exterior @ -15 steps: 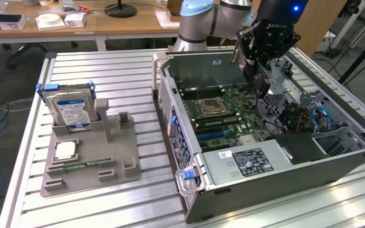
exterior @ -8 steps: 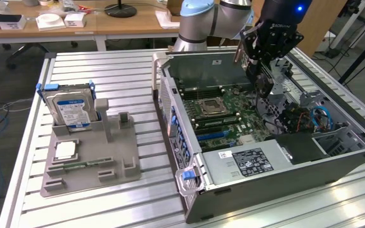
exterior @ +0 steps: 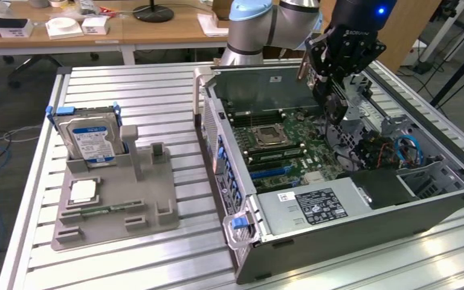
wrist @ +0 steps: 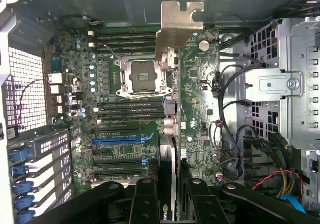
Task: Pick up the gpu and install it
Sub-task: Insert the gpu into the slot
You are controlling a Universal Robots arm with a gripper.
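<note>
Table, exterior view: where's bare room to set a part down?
Free: table slats between the gray parts holder and the computer case; the near strip in front of the holder; the far slats beyond the hard drive. Crowded: inside the case, where the gripper holds the gpu above the motherboard, with cables alongside.

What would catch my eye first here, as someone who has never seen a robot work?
Your eye lands on the black gripper holding the gpu edge-down over the open computer case, above its green motherboard. On the exterior view's left, a hard drive with a blue-white label stands upright in a grey holder on the slatted metal table.
</note>
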